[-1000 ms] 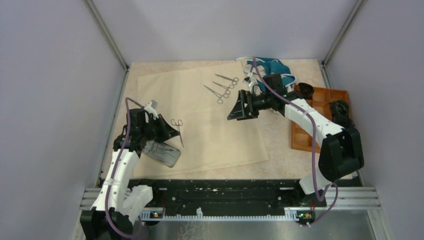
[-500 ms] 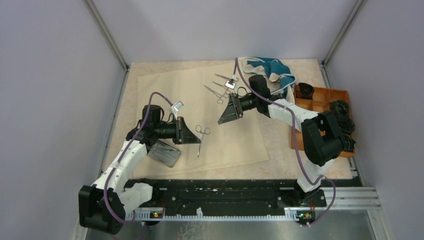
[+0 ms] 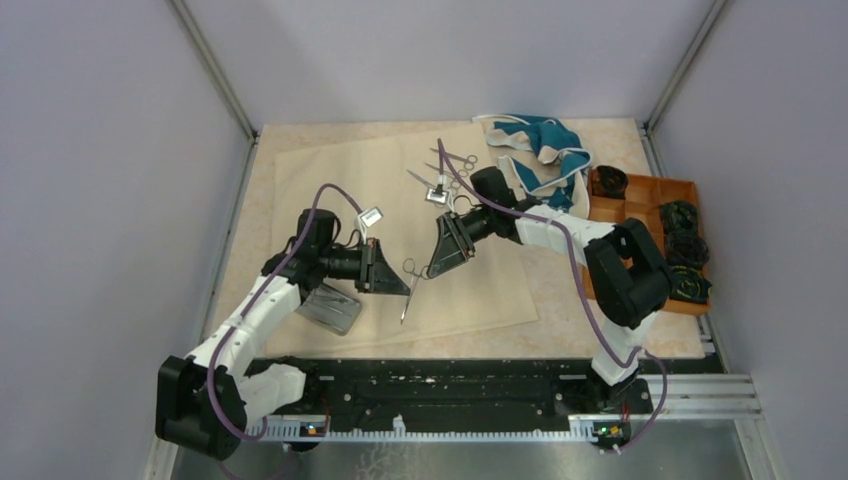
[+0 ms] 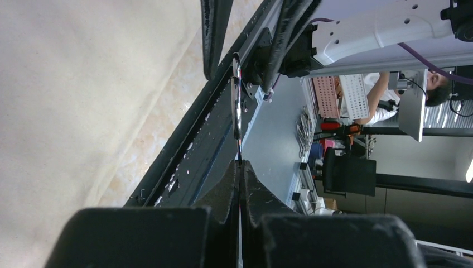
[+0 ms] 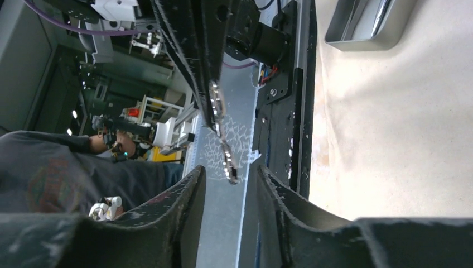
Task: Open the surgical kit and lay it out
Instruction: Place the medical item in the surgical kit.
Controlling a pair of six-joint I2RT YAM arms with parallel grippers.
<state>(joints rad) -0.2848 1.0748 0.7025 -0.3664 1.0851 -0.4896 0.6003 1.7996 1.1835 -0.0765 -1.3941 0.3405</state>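
Observation:
The beige cloth wrap (image 3: 330, 190) lies spread flat on the table. The small steel tray (image 3: 328, 308) sits on its near left corner and also shows in the right wrist view (image 5: 365, 22). My left gripper (image 3: 392, 274) (image 4: 241, 163) is shut on a thin silver ring-handled forceps (image 3: 406, 300) (image 4: 236, 106), held above the cloth. My right gripper (image 3: 432, 266) (image 5: 230, 167) faces it from the right. Its jaws stand open on either side of the forceps' ring end (image 5: 226, 151) without touching it. More ring-handled instruments (image 3: 458, 158) lie on the far part of the cloth, partly behind the right arm's cable.
Teal-and-white fabric (image 3: 540, 140) is bunched at the back right. An orange-brown compartment tray (image 3: 640, 200) with dark items stands at the right edge. The black base rail (image 3: 450, 395) runs along the near edge. Grey walls close in both sides.
My left gripper has carried the forceps rightward from beside the steel tray. My right arm has swung left and nearer, its jaws narrowing around the forceps' ring end.

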